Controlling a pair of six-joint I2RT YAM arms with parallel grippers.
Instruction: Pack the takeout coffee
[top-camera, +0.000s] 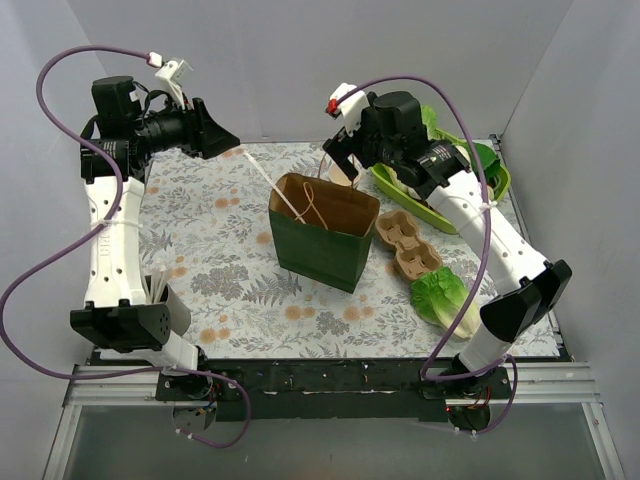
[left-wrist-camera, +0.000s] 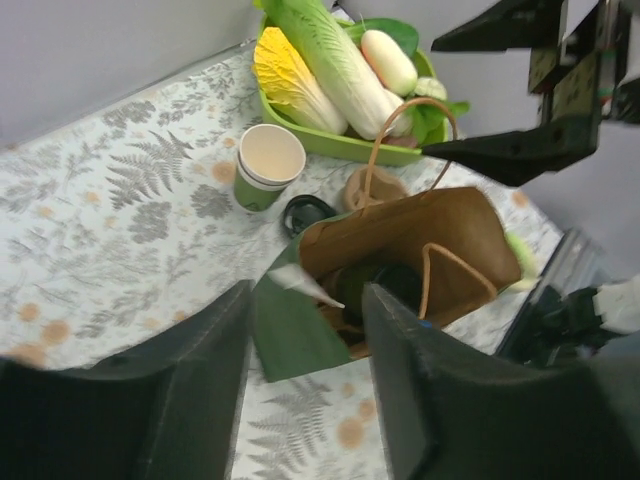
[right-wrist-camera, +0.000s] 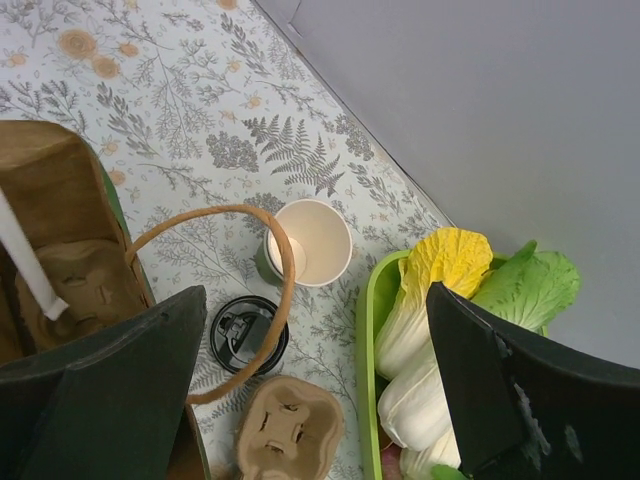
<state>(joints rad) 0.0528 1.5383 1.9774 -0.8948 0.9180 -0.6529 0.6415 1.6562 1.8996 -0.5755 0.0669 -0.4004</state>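
The paper cup (right-wrist-camera: 310, 240), cream over dark green, stands upright and empty on the table behind the bag; it also shows in the left wrist view (left-wrist-camera: 270, 160). Its black lid (right-wrist-camera: 245, 333) lies flat beside it, under the bag's handle loop, and shows in the left wrist view (left-wrist-camera: 305, 213). The open brown-and-green paper bag (top-camera: 320, 230) stands mid-table. My right gripper (right-wrist-camera: 316, 295) is open and empty, high above the cup and lid. My left gripper (left-wrist-camera: 305, 300) is open and empty, raised at the far left (top-camera: 222, 140), facing the bag.
A pulp cup tray (right-wrist-camera: 85, 285) and a white stick (top-camera: 268, 183) sit in the bag. A second pulp tray (top-camera: 407, 245) lies right of the bag. A green tray (top-camera: 400, 192) holds cabbages. A lettuce (top-camera: 440, 295) lies near right. A grey cup of sticks (top-camera: 160, 285) stands by the left arm.
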